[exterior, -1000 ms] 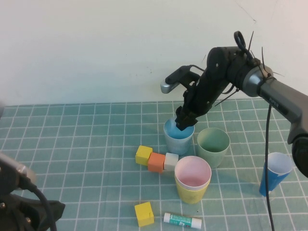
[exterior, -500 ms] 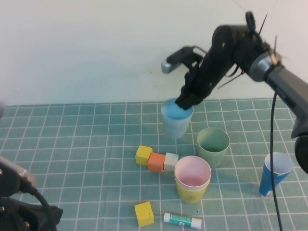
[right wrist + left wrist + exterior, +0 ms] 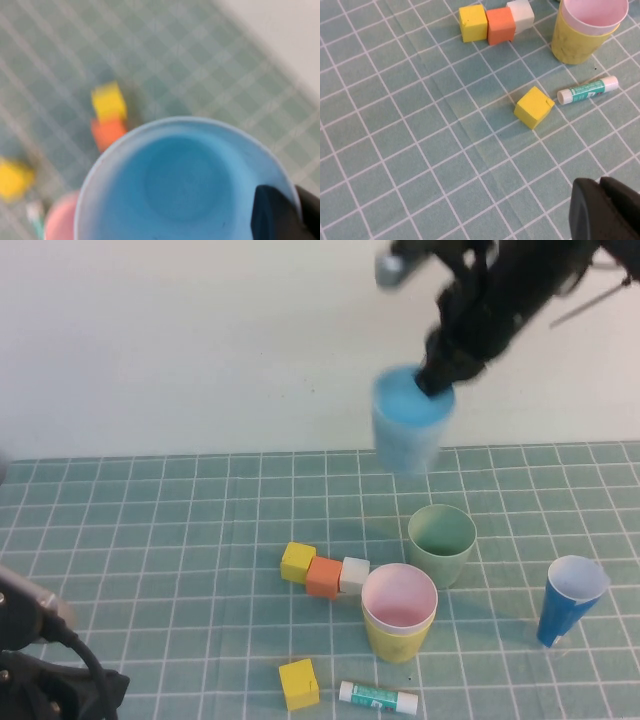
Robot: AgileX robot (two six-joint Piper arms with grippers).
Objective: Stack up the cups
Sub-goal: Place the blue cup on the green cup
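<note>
Right gripper [image 3: 440, 375], at about one o'clock in the high view, is clamped on the rim of the light blue cup [image 3: 408, 420], one finger inside the mouth, and holds it in the air well above the desk [image 3: 150, 530]. In the right wrist view the cup's blue interior [image 3: 185, 185] fills the lower middle of the picture, with a dark finger [image 3: 280, 210] at its rim.

Left gripper [image 3: 605, 210] is closed and holds nothing; it sits low near seven o'clock, above bare desk.

Pale green cup [image 3: 441, 543] stands upright just right of centre. Pink cup [image 3: 400, 598] is nested inside the yellow cup [image 3: 398, 640], at about five o'clock from centre. Dark blue cup [image 3: 568, 600] stands at four o'clock, apart from the others.

Yellow, orange and white blocks [image 3: 325, 572] lie in a touching row just left of the pink cup. A separate yellow block [image 3: 299, 684] and a glue stick [image 3: 378, 698] lie near six o'clock.
</note>
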